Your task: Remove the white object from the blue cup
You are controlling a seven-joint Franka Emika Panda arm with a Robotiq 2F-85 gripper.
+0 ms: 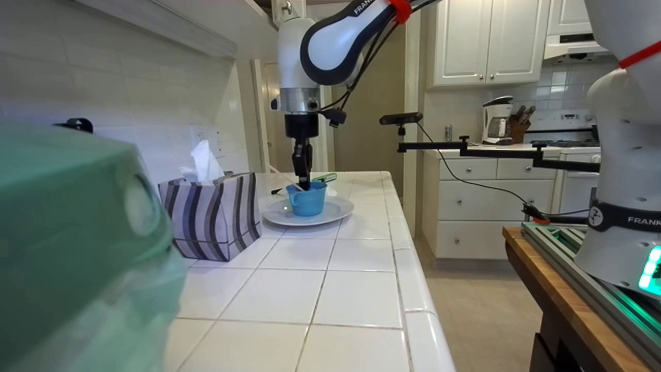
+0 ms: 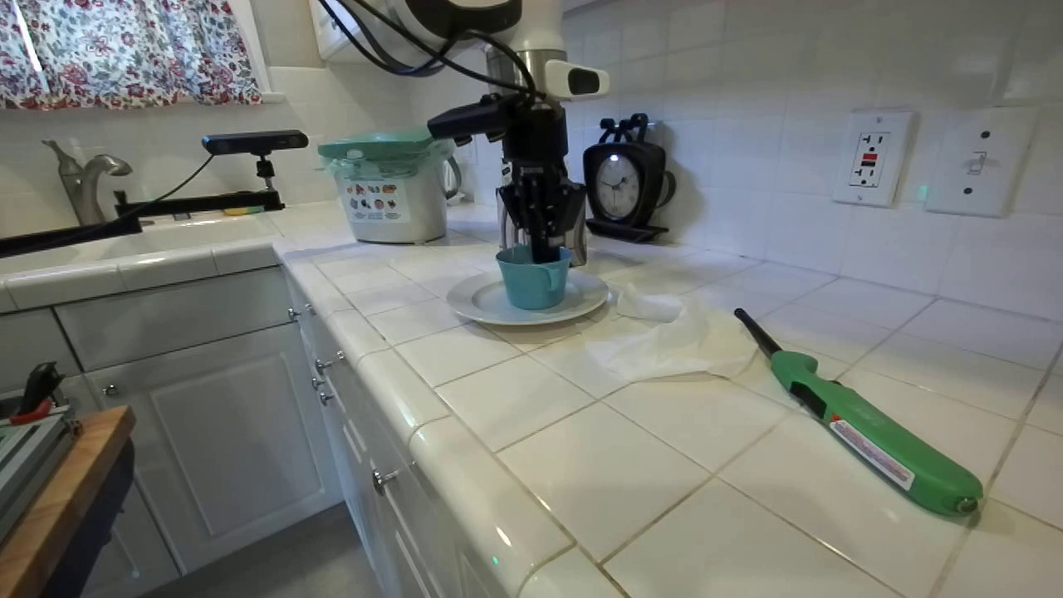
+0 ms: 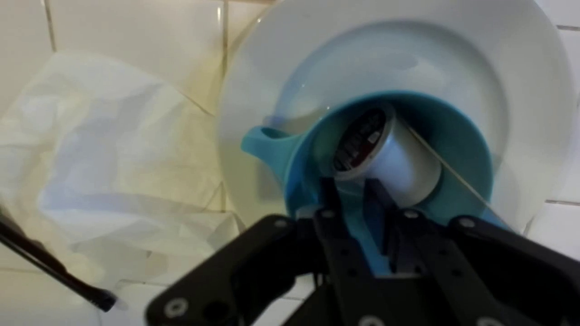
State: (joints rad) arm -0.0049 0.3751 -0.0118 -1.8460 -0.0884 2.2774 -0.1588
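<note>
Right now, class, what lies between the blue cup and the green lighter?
The plate's rim, then a crumpled tissue, lie between the cup and lighter in an exterior view.

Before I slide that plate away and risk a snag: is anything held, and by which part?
Cannot be told: the end effector reaches into the blue cup, jaws slightly apart by the white object, but whether they grip its edge is unclear.

blurry wrist view, glints on tiles point(image 2: 598, 473)
</note>
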